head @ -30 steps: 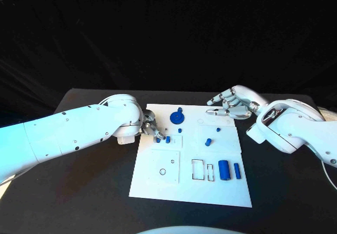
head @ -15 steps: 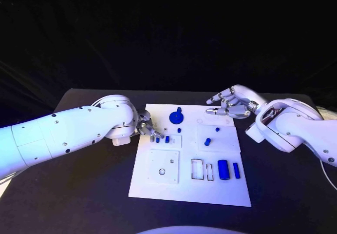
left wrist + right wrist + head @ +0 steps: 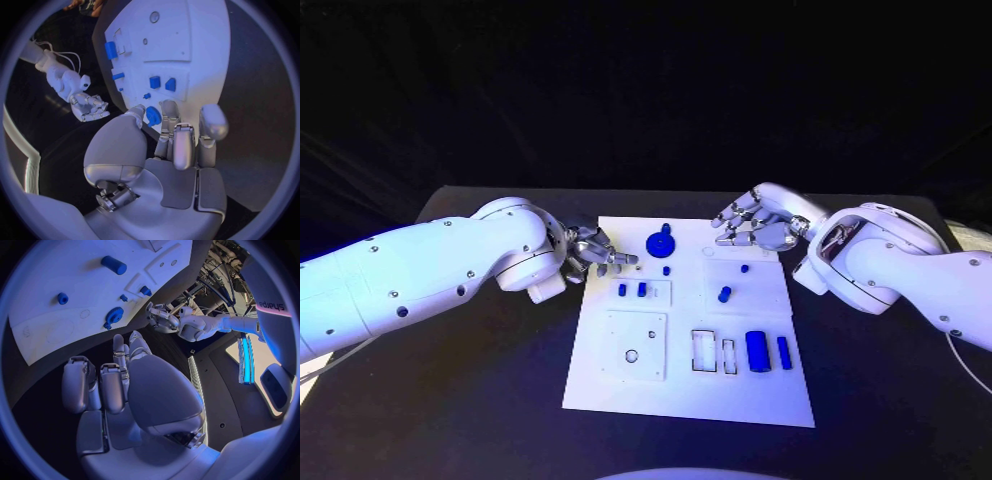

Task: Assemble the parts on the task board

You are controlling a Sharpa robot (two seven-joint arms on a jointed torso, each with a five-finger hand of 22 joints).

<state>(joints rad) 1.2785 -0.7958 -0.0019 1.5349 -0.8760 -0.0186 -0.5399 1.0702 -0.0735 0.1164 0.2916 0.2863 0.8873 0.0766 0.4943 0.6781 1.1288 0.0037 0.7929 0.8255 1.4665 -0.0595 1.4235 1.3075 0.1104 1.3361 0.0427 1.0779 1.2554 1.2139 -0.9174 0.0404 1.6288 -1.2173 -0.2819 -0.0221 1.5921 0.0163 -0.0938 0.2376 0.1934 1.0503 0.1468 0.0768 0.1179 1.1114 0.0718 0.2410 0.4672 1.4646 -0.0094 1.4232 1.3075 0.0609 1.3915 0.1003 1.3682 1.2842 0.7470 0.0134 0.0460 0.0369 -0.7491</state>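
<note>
1. The left hand (image 3: 593, 252) is pulling back from the white task board (image 3: 632, 385). A second ago it was down by the two small blue parts (image 3: 630, 290) near the board's left side. Now it is sitting by the board's top left edge, fingers apart and holding nothing.
2. Those two small parts are staying where they were, side by side in their little box. I think that step is done.
3. The right hand (image 3: 759, 222) is hanging over the board's top right corner. It is a bit closer in than before, with fingers loosely curled and nothing in them.
4. The round blue gear (image 3: 662, 240) is sitting at the top of the board, between the two hands.
5. The big blue cylinder (image 3: 759, 348) and the thin blue bar (image 3: 785, 351) are lying low on the right, just like before.
6. The black surface (image 3: 473, 400) is carrying the board.
</note>
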